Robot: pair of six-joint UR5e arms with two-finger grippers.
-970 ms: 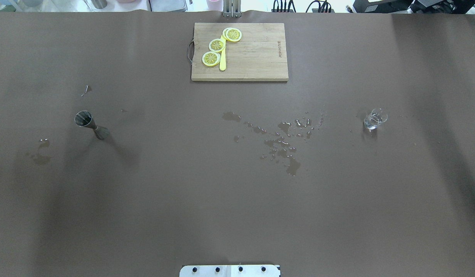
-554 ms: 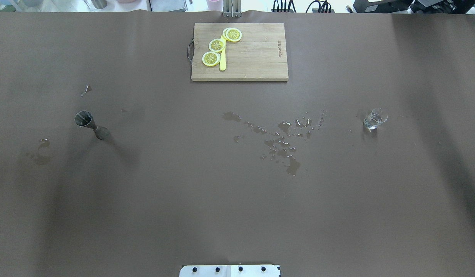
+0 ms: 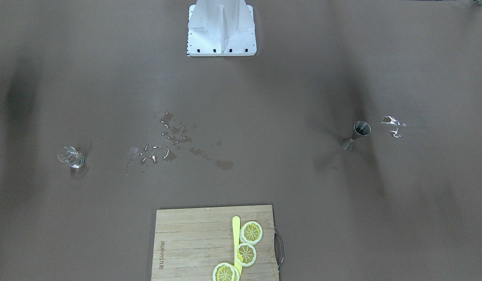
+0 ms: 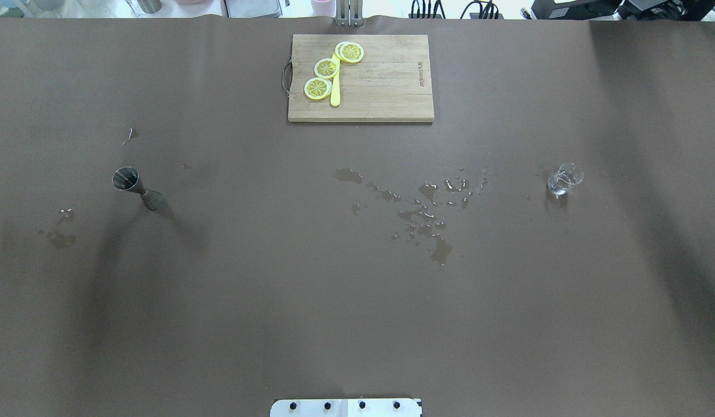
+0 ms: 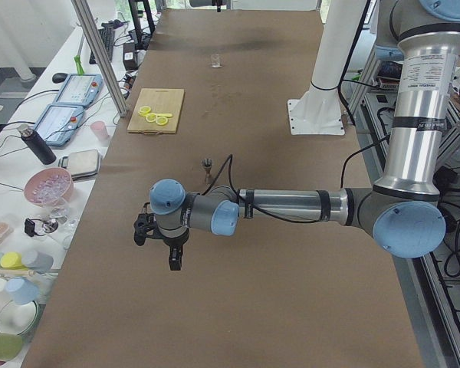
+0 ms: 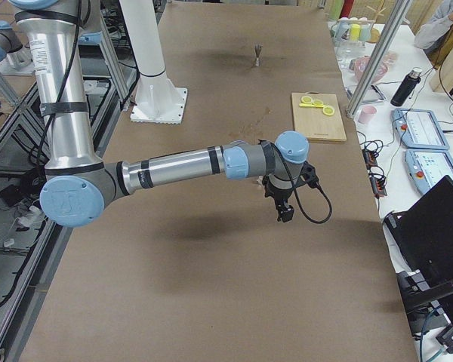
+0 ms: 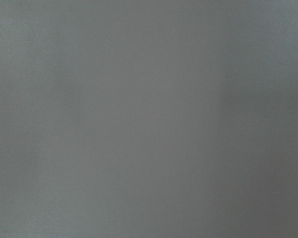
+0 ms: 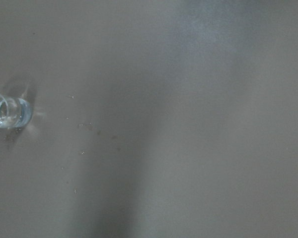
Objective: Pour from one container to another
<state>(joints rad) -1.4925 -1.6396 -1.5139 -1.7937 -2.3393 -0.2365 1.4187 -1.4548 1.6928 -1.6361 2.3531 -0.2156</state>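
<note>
The small clear glass (image 4: 563, 178) stands upright on the right half of the brown table, also seen in the front view (image 3: 71, 157) and at the left edge of the right wrist view (image 8: 5, 111). The steel jigger (image 4: 134, 188) stands upright on the left half (image 3: 356, 134). Neither gripper shows in the overhead or front view. In the left side view my left gripper (image 5: 174, 259) hangs above the table, nearer the camera than the jigger (image 5: 208, 165). My right gripper (image 6: 285, 213) shows in the right side view and faintly at the top edge of the left side view. I cannot tell if either is open or shut. The left wrist view shows only blurred table.
A wooden cutting board (image 4: 386, 87) with lemon slices (image 4: 327, 68) and a yellow knife lies at the far middle. Water puddles (image 4: 427, 214) are spread between glass and jigger, with smaller wet spots (image 4: 62, 223) left of the jigger. The robot's base plate (image 4: 346, 407) sits at the near edge.
The glass and the jigger have not moved. Only the arms' soft shadows on the table have shifted a little.
</note>
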